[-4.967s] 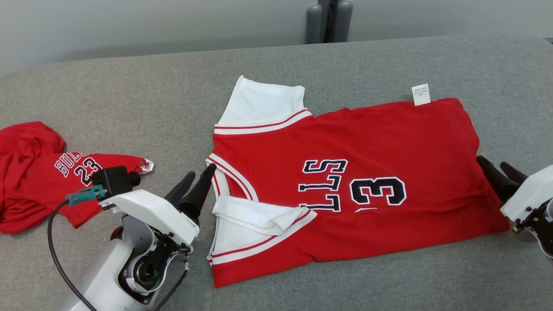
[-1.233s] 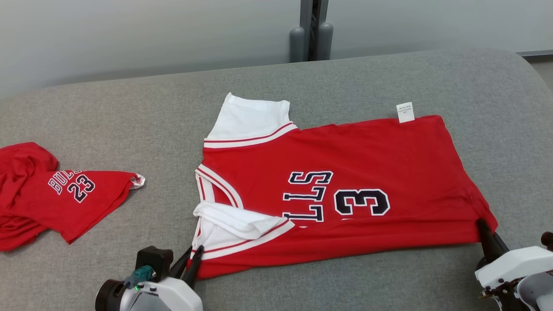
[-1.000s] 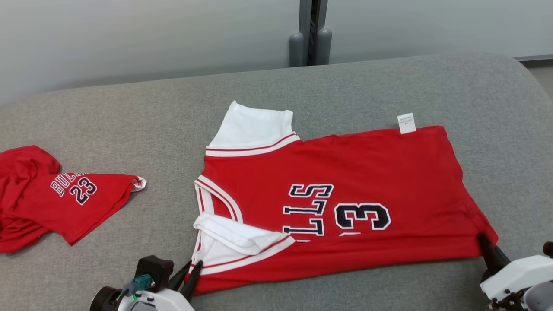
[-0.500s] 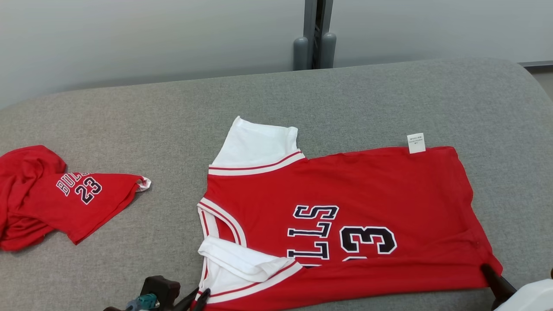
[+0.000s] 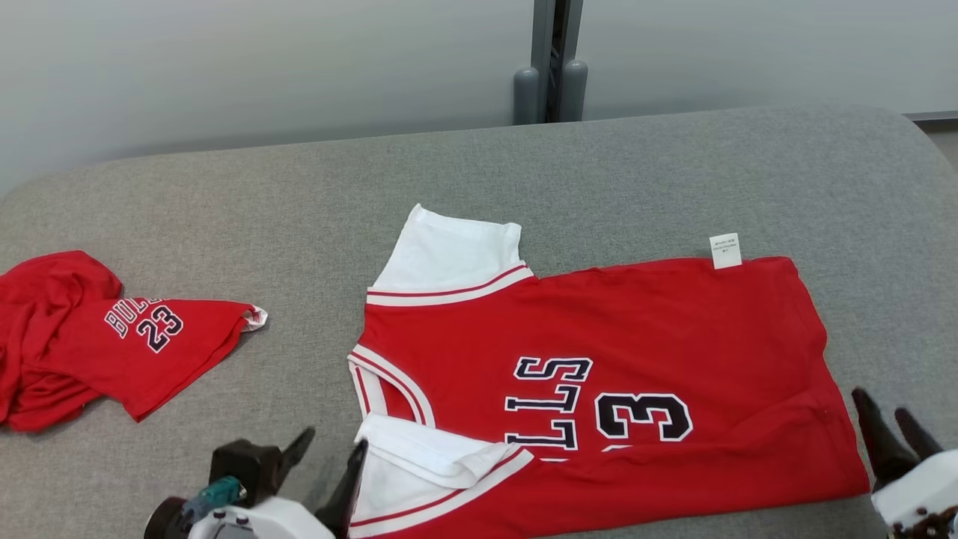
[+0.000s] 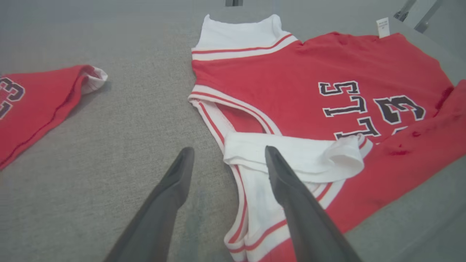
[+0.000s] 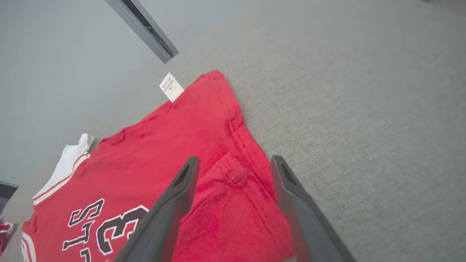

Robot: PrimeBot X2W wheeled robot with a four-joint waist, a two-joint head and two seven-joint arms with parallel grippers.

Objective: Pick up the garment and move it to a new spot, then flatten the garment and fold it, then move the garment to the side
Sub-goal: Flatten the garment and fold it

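Grey table [image 5: 299, 195] — left hand [image 5: 335, 440], right hand [image 5: 881, 404] released the garment [image 5: 599, 322].

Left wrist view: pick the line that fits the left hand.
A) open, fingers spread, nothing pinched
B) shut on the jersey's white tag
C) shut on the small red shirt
A: the left hand has its fingers spread wide beside the jersey, one over the white sleeve, one over the grey surface, gripping nothing.
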